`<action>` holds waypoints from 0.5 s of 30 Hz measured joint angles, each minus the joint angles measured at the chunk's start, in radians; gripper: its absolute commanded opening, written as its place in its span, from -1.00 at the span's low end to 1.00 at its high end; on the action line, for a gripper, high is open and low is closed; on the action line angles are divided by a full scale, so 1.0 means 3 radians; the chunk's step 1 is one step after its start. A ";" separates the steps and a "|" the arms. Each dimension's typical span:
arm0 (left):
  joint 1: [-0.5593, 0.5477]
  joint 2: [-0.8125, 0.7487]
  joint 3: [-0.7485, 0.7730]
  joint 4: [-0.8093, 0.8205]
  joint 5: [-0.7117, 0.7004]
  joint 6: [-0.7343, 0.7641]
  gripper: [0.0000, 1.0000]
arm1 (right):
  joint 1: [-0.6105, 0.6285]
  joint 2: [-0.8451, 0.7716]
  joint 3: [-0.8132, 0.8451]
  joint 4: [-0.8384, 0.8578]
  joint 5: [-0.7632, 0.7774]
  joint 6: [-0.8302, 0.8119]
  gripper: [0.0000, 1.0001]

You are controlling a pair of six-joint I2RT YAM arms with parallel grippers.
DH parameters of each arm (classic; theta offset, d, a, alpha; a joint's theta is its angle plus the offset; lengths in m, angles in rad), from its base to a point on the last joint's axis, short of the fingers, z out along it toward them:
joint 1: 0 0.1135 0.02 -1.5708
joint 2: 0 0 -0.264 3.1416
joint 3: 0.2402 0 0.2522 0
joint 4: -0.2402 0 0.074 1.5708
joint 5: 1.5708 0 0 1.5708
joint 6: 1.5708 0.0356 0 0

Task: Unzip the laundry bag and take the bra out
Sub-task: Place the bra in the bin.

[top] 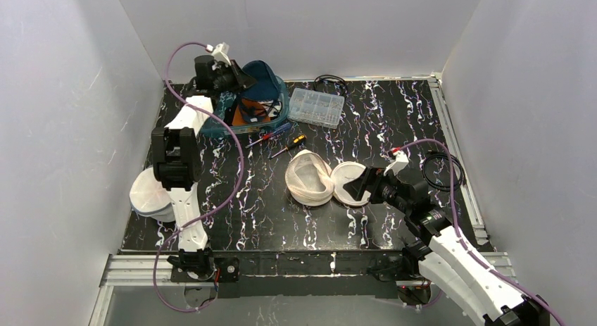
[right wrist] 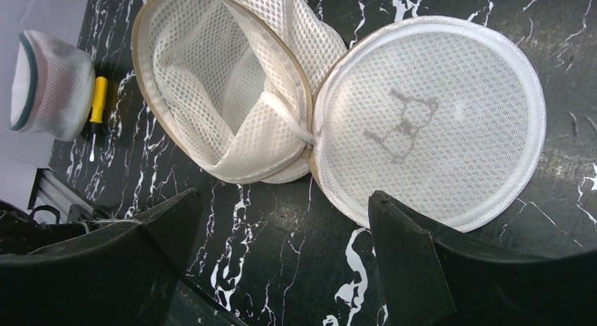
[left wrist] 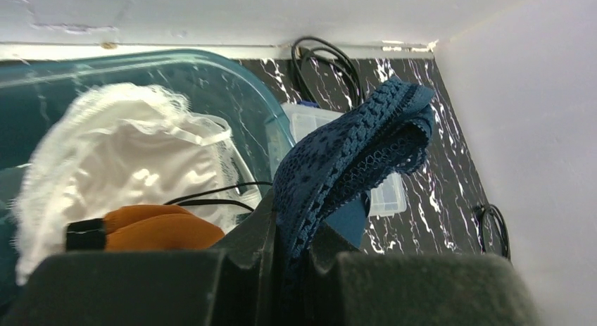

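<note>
Laundry bag (right wrist: 232,108) seen unzipped; blue bra (left wrist: 352,150) is clamped in the left jaws at the teal bin (left wrist: 232,79); right jaws are spread wide; release is likely called for next.

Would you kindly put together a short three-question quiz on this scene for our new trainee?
1. True or false: the laundry bag is zipped shut.
2. What does the left end effector hold? A) a sock B) a blue bra C) a towel
3. Fill in: the right end effector, near the bag's lid, is ____.

Key
1. False: the bag lies open with its lid flipped aside.
2. B: the fingers are shut on the bra, above the teal bin.
3. Open.
</note>
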 measured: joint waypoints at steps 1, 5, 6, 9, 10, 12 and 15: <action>-0.0031 0.0038 0.0000 -0.0001 0.0017 0.0000 -1.00 | 0.0000 0.0001 -0.0014 0.0019 -0.0001 -0.0003 0.90; -0.0098 0.0078 -0.0014 -0.0004 0.0041 0.0005 -1.00 | 0.0000 0.0047 -0.0056 0.0048 -0.0001 -0.0017 0.90; -0.0099 0.0083 -0.0014 -0.0008 0.0039 0.0009 -1.00 | 0.0000 0.0065 -0.0061 0.0058 -0.0001 -0.0022 0.90; -0.0084 0.0107 -0.0020 -0.0032 0.0003 0.0039 -1.00 | 0.0000 0.0088 -0.0081 0.0084 -0.0004 -0.0031 0.91; -0.0078 0.0111 -0.0034 -0.0056 -0.0034 0.0057 -1.00 | 0.0000 0.0094 -0.0081 0.0085 -0.0006 -0.0038 0.91; -0.0070 0.0132 -0.0057 -0.0100 -0.0111 0.0099 -1.00 | 0.0000 0.0095 -0.0081 0.0090 -0.0011 -0.0052 0.90; -0.0065 0.0212 -0.0069 -0.0156 -0.0216 0.0161 -1.00 | 0.0000 0.0095 -0.0081 0.0093 -0.0013 -0.0065 0.90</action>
